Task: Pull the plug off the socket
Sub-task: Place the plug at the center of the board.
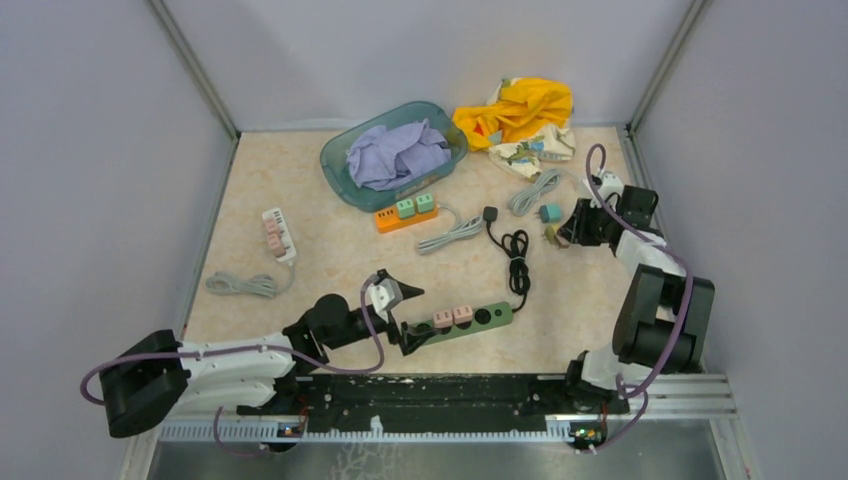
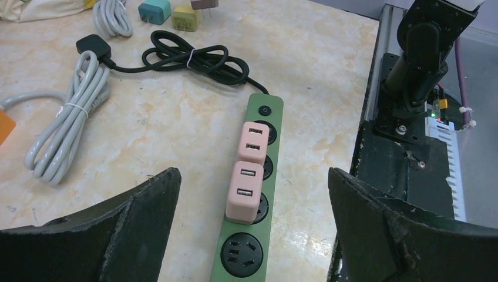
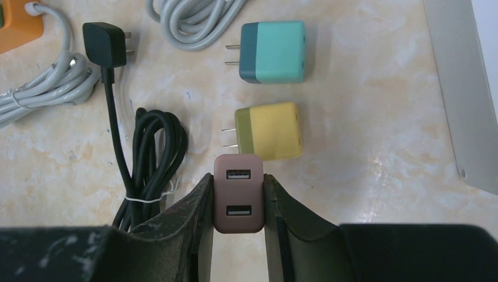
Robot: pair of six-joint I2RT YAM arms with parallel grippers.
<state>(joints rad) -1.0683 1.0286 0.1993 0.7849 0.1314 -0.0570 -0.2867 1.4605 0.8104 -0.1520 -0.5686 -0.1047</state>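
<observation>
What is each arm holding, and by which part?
Right gripper: shut on the brown USB charger, jaws pinching its two long sides. Left gripper: open by the green power strip, holding nothing.

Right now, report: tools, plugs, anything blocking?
Left tool open at end of green strip. Two pink plugs seated. Right tool shut on brown plug. Nothing blocking.

My view: power strip at 6 o'clock on table, two adapters plugged on it. Coiled cord at strip's 1 o'clock. Basket at 12, cloth in it; second strip at basket's 6.
</observation>
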